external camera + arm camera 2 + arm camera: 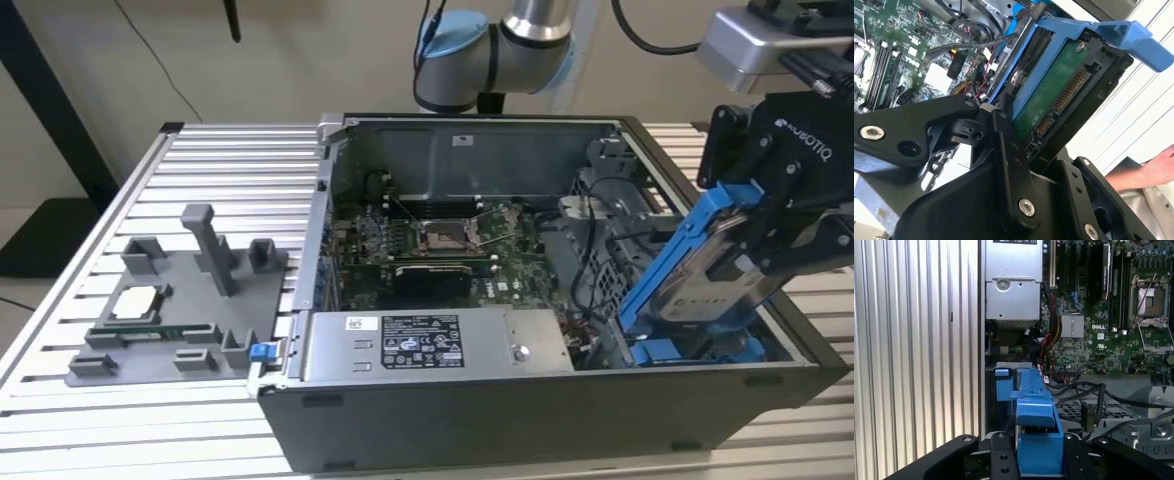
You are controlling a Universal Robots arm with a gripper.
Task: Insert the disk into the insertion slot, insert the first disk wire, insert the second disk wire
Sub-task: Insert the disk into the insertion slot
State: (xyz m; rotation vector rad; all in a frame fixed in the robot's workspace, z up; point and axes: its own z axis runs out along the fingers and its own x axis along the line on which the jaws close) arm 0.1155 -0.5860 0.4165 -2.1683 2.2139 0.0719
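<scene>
The tool (755, 240) pinches the disk (705, 272), held tilted with its lower end down near the insertion slot (687, 350) inside the computer case (534, 400) but not seated, so I judge none of the three insertions done yet

Exterior view overlooks the computer case (507, 415) from well off the gripper (767, 245); both wrist views, close behind it, share the disk (1054, 95) (1036, 415).
</scene>
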